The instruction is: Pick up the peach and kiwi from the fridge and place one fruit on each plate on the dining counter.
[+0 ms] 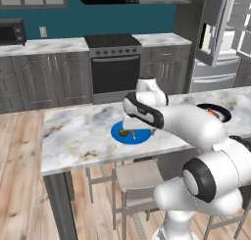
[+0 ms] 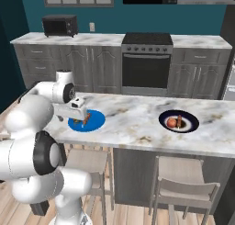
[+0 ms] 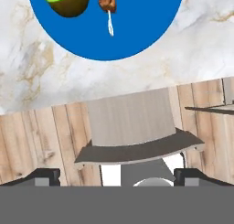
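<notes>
The gripper point(image 3: 116, 175) is held spread wide and empty, the kiwi point(image 3: 68, 1) lying ahead on the blue plate point(image 3: 137, 31).

The dining counter point(image 2: 137, 123) is white-grey marble with tan veining over a dark grey base. The bright blue plate point(image 3: 137, 31) carries an olive-green kiwi point(image 3: 68, 1), darker brown underneath, at nine o'clock. The black plate point(image 2: 179, 121) has a pale inner ring and bears an orange-red peach point(image 2: 171, 122). The stool point(image 3: 132, 131) is grey above a light wooden floor point(image 3: 36, 141).
</notes>
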Tool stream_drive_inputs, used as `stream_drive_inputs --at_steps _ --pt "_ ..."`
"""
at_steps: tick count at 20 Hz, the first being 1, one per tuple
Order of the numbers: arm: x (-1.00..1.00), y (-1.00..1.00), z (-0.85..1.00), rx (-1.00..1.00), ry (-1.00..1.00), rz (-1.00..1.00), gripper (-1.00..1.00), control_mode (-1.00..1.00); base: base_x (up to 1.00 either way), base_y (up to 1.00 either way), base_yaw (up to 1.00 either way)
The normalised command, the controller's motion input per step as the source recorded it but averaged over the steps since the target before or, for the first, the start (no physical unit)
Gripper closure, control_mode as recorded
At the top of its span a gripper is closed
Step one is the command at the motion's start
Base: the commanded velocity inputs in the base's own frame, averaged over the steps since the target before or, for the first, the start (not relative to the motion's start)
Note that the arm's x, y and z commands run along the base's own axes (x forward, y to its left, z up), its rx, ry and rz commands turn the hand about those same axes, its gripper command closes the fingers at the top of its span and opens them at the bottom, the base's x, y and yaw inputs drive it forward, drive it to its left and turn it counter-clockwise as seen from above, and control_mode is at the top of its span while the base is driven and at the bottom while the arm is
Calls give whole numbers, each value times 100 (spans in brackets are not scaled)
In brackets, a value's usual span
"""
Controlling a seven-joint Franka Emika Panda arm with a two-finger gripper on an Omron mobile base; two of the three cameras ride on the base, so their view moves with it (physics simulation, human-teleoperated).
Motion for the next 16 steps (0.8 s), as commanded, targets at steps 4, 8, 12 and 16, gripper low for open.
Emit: stream_drive_inputs --at_steps 4,8,12,16 --pt "-100 -15 47 0 -6 -7 -100 -100 0 0 0" --pt "-100 -5 53 0 -9 -4 -100 -100 0 0 0" --pt "-100 -6 61 0 -12 0 -100 -100 0 0 0" --pt "-100 -21 53 0 -15 0 -100 -100 0 0 0"
